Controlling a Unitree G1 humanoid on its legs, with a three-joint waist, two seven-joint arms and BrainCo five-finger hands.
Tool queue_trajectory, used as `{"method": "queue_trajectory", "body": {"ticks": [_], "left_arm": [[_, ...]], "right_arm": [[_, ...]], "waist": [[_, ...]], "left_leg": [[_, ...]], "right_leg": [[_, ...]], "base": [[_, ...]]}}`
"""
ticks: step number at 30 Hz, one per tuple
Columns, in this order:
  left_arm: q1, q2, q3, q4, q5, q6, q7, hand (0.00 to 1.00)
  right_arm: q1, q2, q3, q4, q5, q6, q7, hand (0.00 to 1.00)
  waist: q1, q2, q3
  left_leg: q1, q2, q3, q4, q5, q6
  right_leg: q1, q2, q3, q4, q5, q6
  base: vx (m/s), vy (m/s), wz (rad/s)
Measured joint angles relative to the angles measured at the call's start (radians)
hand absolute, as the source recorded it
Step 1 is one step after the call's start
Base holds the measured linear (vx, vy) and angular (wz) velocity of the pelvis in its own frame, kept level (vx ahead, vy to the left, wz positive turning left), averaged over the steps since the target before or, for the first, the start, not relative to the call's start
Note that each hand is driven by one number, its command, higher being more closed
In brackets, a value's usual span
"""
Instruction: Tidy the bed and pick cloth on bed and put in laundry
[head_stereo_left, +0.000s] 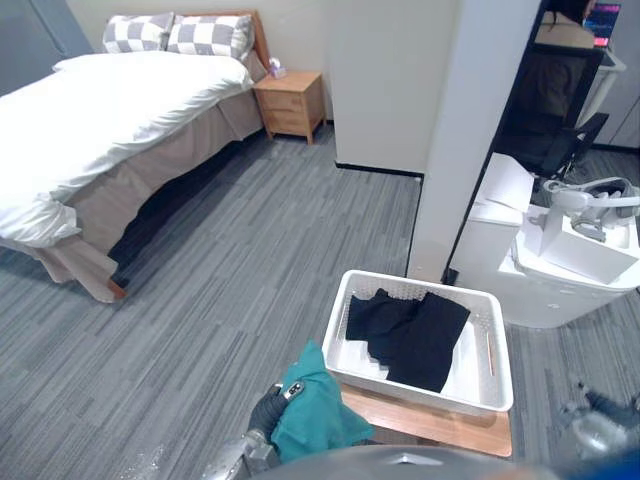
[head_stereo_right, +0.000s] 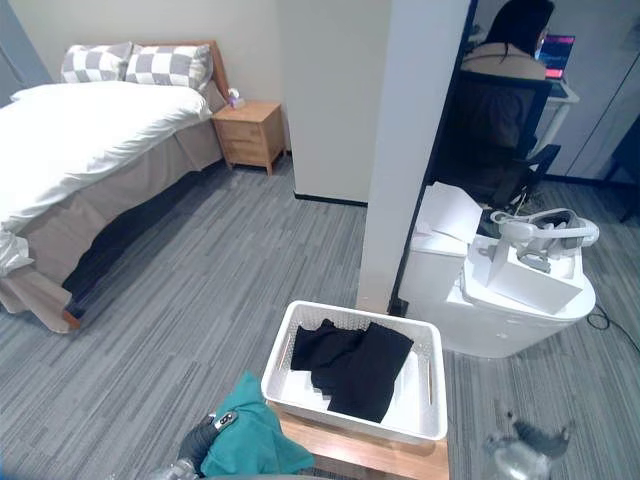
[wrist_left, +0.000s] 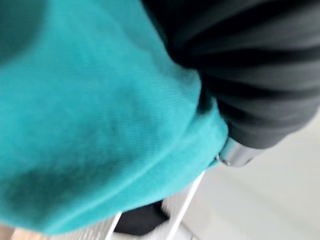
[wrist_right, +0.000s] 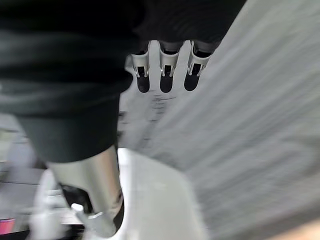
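left hand (head_stereo_left: 268, 412) clutches the cloth (head_stereo_left: 312, 405) just left of the basket (head_stereo_left: 498, 345), not over it; right hand (wrist_right: 169, 62) has straight fingers, empty. released here, it would likely hit the floor (head_stereo_left: 250, 260).

A crumpled teal cloth (head_stereo_left: 312, 412) hangs bunched in the left hand (head_stereo_left: 266, 410) just beside the near left corner of the white perforated laundry basket (head_stereo_left: 497, 352), which holds black garments (head_stereo_left: 420, 335), while the bed (head_stereo_left: 110, 110), well apart at far left, lies under a white duvet with two checked pillows (head_stereo_left: 208, 35).
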Motion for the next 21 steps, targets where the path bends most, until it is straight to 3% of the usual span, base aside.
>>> {"method": "queue_trajectory", "body": {"ticks": [3, 6, 8, 12, 16, 21], "left_arm": [[-0.012, -0.004, 0.119, 0.048, -0.082, -0.013, 0.056, 1.0], [-0.02, -0.001, 0.27, 0.047, -0.155, -0.054, 0.111, 1.0], [-0.035, 0.012, 0.355, 0.011, -0.172, -0.08, 0.159, 1.0], [-0.086, 0.124, 0.483, -0.169, -0.159, -0.115, 0.282, 1.0], [-0.217, 0.247, 0.537, -0.333, -0.068, -0.136, 0.392, 1.0], [-0.42, 0.38, 0.496, -0.417, 0.047, -0.136, 0.422, 1.0]], "right_arm": [[0.026, 0.053, -0.024, 0.074, 0.025, -0.002, 0.06, 0.0], [0.042, 0.074, -0.034, 0.109, 0.027, 0.001, 0.126, 0.0], [0.053, 0.075, -0.052, 0.109, 0.027, 0.008, 0.158, 0.0], [0.064, 0.088, -0.059, 0.125, 0.027, 0.031, 0.217, 0.0], [0.062, 0.096, -0.053, 0.125, 0.028, 0.032, 0.258, 0.0], [0.075, 0.098, -0.025, 0.125, 0.038, 0.022, 0.276, 0.0]], "waist": [[0.005, -0.016, -0.003], [0.01, -0.028, -0.006], [0.033, -0.031, -0.007], [0.045, -0.052, 0.003], [0.058, -0.043, 0.007], [0.056, -0.026, 0.015]], "left_leg": [[-0.014, -0.005, -0.025, 0.0, 0.0, -0.002], [-0.024, -0.015, -0.043, 0.0, -0.002, 0.0], [-0.025, -0.02, -0.045, 0.0, -0.001, 0.008], [-0.015, -0.026, -0.066, 0.0, -0.004, 0.005], [-0.01, -0.029, -0.062, 0.0, -0.014, 0.002], [0.018, -0.026, -0.043, 0.0, -0.027, -0.005]], "right_leg": [[0.01, -0.005, -0.035, -0.004, -0.007, 0.0], [0.019, -0.014, -0.06, -0.011, -0.008, 0.004], [0.02, -0.018, -0.06, -0.013, -0.005, 0.011], [0.057, -0.021, -0.091, -0.029, -0.004, 0.01], [0.071, -0.022, -0.089, -0.036, -0.006, 0.007], [0.086, -0.02, -0.071, -0.035, -0.012, -0.004]], "base": [[-0.01, -0.011, 0.34], [0.03, 0.009, 0.25], [0.06, 0.022, 0.08], [0.08, -0.011, 0.2], [0.05, -0.013, -0.02], [0.02, -0.021, -0.13]]}}
